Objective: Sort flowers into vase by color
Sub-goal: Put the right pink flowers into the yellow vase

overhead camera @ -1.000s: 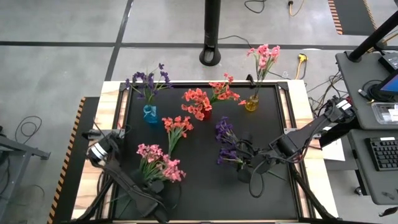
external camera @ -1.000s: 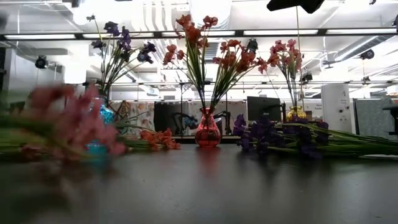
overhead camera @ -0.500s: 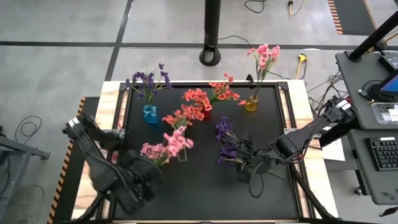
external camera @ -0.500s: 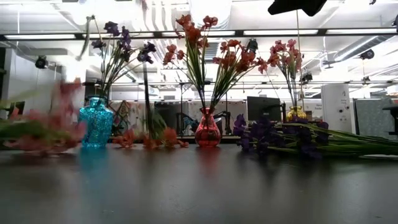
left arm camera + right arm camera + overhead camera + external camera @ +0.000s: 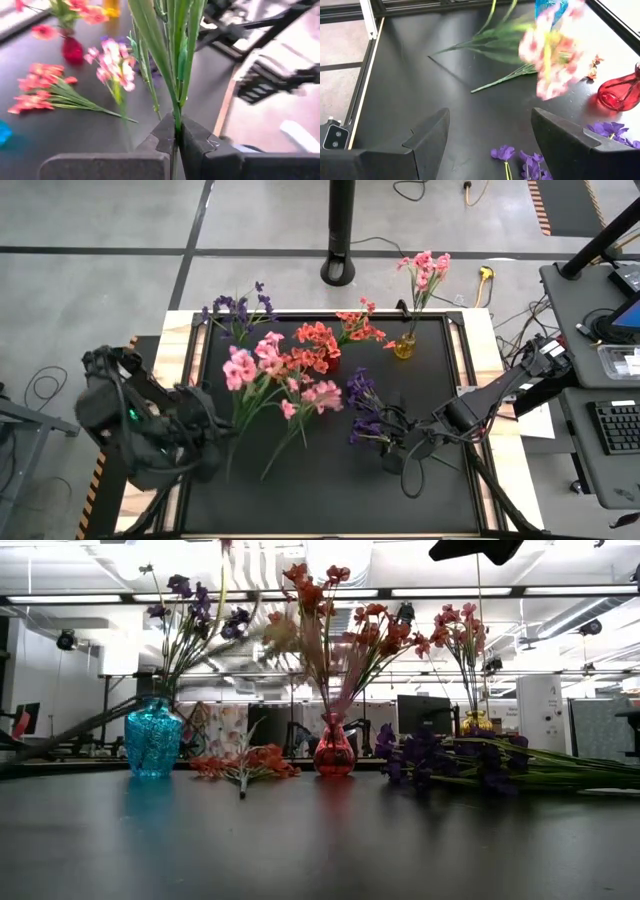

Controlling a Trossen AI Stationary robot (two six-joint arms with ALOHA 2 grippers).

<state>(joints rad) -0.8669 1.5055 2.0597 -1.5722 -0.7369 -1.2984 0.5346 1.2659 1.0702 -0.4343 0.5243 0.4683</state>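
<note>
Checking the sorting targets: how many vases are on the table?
3. The blue vase stands at the back left, mostly hidden from above by the pink flowers; the red vase is back centre; the yellow vase is back right.

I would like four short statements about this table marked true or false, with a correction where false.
1. The left end effector is shut on the pink flowers. True.
2. The right end effector holds the purple flowers. False: it is open and empty; they lie on the table.
3. The red vase holds coral-red flowers. True.
4. The yellow vase is empty. False: pink blossoms stand in it.
</note>
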